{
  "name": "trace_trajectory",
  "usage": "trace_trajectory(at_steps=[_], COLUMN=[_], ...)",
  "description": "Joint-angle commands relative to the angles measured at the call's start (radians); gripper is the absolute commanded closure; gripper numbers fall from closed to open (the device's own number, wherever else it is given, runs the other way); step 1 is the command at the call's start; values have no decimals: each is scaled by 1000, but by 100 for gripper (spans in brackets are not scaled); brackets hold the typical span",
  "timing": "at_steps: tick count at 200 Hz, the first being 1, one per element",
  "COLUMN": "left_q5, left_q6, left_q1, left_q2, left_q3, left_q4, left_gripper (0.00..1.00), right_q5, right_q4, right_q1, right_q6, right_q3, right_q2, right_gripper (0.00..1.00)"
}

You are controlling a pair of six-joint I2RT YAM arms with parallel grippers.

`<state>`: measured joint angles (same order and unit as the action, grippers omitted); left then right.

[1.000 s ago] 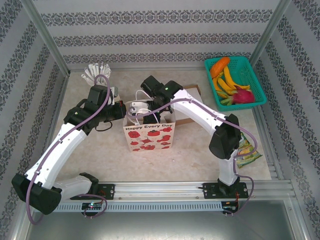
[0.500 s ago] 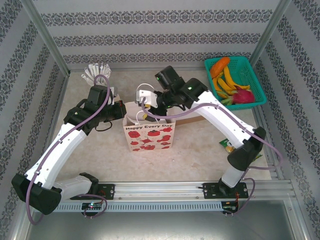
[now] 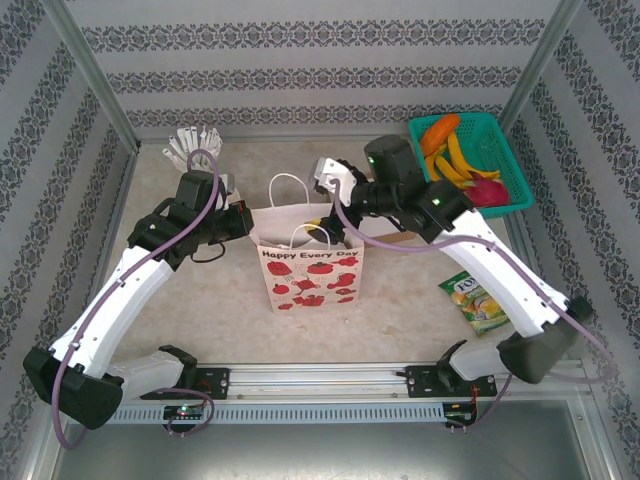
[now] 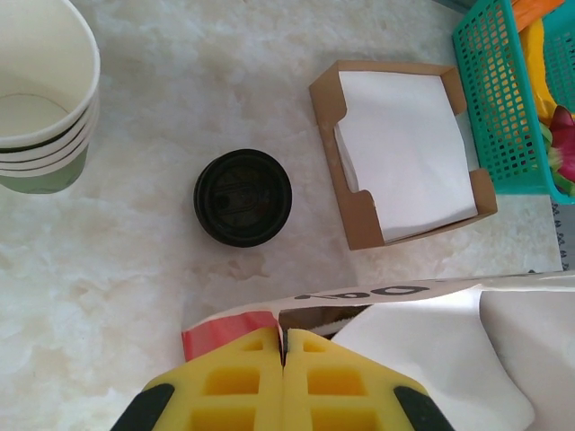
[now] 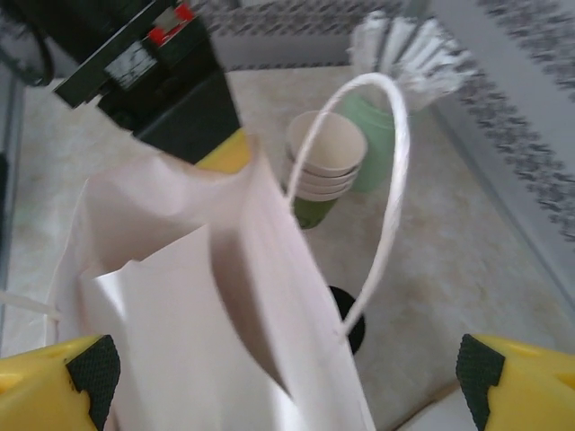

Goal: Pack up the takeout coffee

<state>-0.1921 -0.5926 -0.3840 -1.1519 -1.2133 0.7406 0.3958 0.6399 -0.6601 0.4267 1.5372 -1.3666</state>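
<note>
- Jaws of the right gripper [image 5: 287,377] have just opened wide, off the white red-printed paper bag [image 3: 310,275].
- Jaws of the left gripper [image 4: 284,337] stay together, clamped on its rim.
- Outside the bag, black cup [image 4: 243,197] lids lie on the table.

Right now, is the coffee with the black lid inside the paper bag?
No such coffee can be seen; black cup lids lie on the table, outside the paper bag, beside the napkin box.

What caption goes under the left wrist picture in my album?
Left gripper pinches the rim of the paper bag while black cup lids lie on the table beside a napkin box.
</note>
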Motion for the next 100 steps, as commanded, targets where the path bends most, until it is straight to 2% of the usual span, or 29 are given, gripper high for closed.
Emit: trace_trajectory(at_steps=[1,16,51,63,100], left_q5=[-39,-80,-86,-74,-37], left_q6=[-13,-11,-8,-8,-18], left_q1=[4,3,0,2,1], left_q2=[-15,-27,-32,-30,-14], left_q3=[5,3,-5,-3,1], left_q4=[-47,-70,-77,-72,-75], left_gripper=[100,100,100,100,100], right_q5=[-189,-278,-220,-236,-389], right_q4=[-139,-117,-178,-204,-249], right_q1=[7,3,-17,-28,-23], right_q6=[-167,-195,-110,-99,-219], right_q3=[-29,-34,-136,-152,-132], right_q2=[51,44,67,70,85], right_gripper=[2,2,2,2,2])
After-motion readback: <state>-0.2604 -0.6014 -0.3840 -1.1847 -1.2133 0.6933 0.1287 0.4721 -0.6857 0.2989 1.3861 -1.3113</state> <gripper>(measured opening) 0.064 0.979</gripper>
